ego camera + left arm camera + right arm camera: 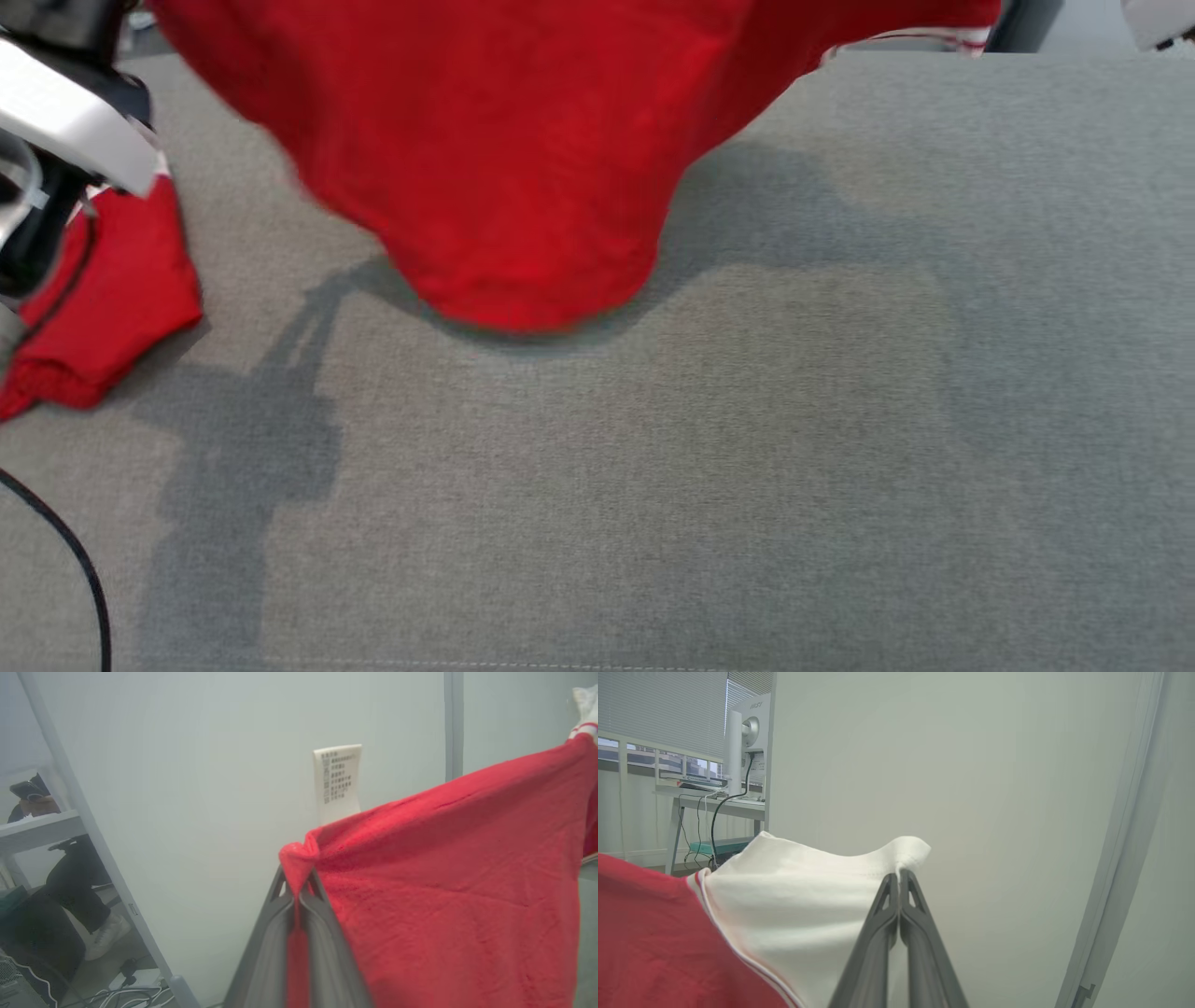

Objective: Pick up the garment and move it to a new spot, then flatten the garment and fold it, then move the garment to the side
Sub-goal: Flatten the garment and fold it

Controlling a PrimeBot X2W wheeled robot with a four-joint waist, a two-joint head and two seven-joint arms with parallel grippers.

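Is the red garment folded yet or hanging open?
Hanging open, unfolded: the left gripper pinches a red corner, the right gripper a white part, and the garment sags between them over the grey surface.

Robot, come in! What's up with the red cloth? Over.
Left gripper shut on garment, red corner. Right gripper shut on white edge. Hanging over grey table.

Occluded / cropped items

Head view: garment (504, 159) upper part cut by 12 o'clock edge; lower edge near centre blurred. Left wrist view: care label (337, 781) at 12 o'clock, print too small to read; left gripper (297, 891) tips buried in red fabric; person (74, 882) at 9 o'clock, torso hid behind desk top (37, 830).
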